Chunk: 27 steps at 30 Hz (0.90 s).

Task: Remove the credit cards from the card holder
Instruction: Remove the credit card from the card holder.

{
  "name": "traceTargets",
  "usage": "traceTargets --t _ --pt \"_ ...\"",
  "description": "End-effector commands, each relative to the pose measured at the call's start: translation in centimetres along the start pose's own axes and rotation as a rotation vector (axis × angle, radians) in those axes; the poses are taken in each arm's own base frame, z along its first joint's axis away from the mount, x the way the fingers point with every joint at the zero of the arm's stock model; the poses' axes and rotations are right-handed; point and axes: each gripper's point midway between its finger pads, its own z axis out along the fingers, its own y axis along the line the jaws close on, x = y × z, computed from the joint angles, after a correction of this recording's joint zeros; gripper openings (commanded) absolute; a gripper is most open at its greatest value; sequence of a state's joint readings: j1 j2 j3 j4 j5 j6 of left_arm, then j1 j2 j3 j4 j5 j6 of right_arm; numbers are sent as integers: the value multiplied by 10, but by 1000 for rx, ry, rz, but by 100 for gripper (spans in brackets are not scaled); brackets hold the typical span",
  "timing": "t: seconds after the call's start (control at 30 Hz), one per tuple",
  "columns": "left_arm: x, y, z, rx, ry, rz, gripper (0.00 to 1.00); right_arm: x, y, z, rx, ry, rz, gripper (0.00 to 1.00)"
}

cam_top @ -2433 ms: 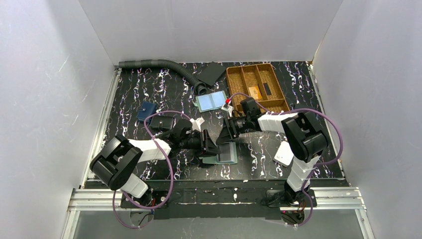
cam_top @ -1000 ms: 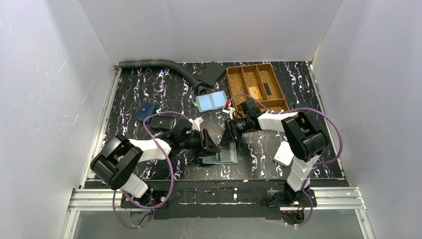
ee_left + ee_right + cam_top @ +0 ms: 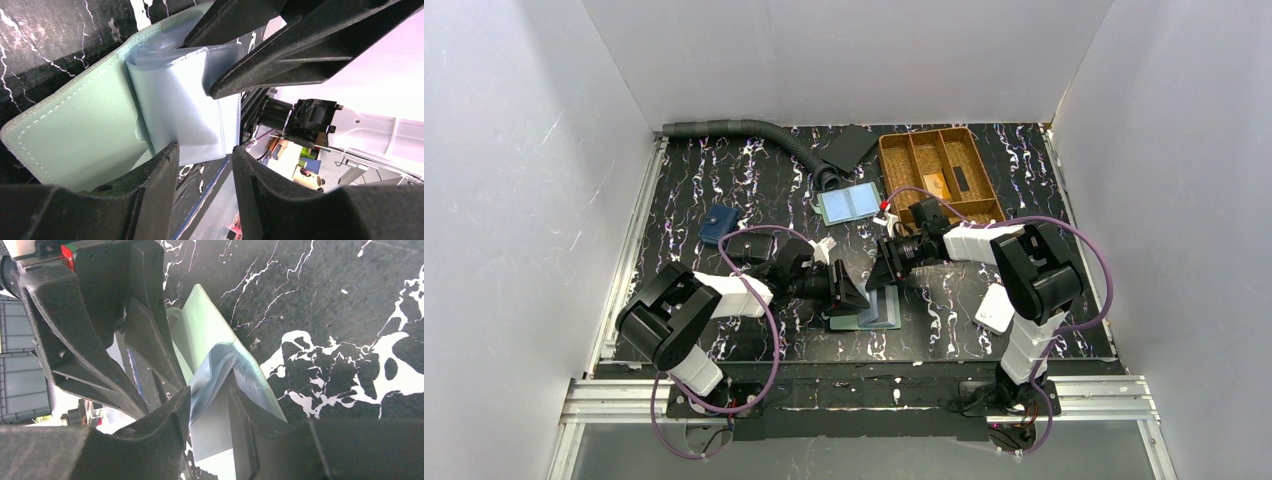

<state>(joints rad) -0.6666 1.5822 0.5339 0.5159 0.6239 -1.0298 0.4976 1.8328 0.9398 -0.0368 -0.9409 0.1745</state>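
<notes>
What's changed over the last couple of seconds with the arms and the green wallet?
The left arm swung its elbow rightward, and the left pincer slid slightly right over the flat teal-green bifold card holder. The right pincer, the holder and everything else stayed put. No grip change is visible.

- No word, number or brand mark reads clearly in any of the three views.
- Card holder point(image 3: 75, 135): plain stitched cover and clear sleeves, no legible print.
</notes>
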Motion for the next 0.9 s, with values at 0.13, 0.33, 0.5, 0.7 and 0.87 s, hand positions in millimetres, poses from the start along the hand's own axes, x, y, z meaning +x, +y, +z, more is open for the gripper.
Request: traceTargets --t 0.13,0.33,0.5,0.7,0.87 --pt "0 0 -7 1 -22 19 43 -5 -1 -2 22 1 -35 41" --pt "1 11 -5 -30 -27 0 43 -5 8 -2 -31 2 -51 41" --pt "-2 20 -8 -53 -53 -18 44 -4 24 -1 -113 13 -67 40" --pt "-4 22 -12 -57 -76 -22 44 2 36 6 -148 39 -97 38" --pt "-6 28 -19 -65 -98 -36 45 2 39 6 -164 43 -100 39"
